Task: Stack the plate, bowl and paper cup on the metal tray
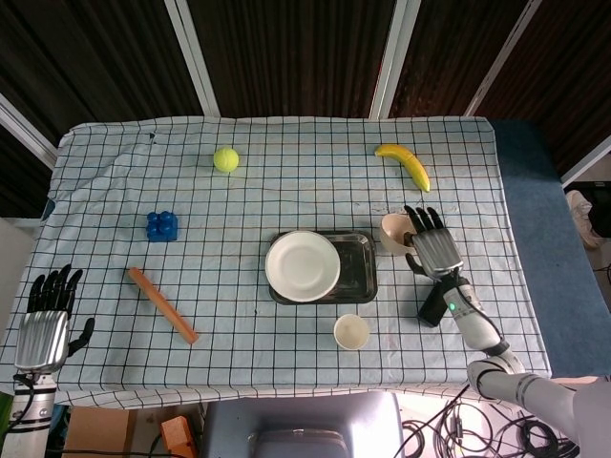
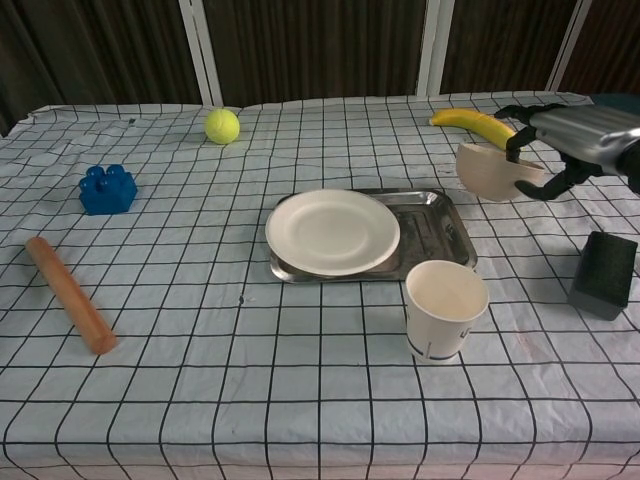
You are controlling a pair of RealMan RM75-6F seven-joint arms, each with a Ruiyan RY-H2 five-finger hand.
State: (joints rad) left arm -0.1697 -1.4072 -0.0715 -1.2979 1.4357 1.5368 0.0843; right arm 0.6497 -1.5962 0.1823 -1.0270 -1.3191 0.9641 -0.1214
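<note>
Bowl (image 2: 488, 170) tilted in the grasping right hand (image 1: 434, 244), just beside the metal tray (image 2: 430, 235).

From my seat I see the worktop (image 1: 286, 382) draped in a white cloth (image 1: 115, 219) ruled with a black grid, lying a little wrinkled at the far left corner. Behind it runs a dark wall (image 1: 286, 48) of ribbed panels split by pale slanted frame bars (image 1: 196, 52). A blue-grey floor strip (image 1: 549, 210) lies to the right. Under the near edge, black cables (image 1: 439, 429) tangle beside a grey box (image 1: 305, 429). The light is even daylight.
</note>
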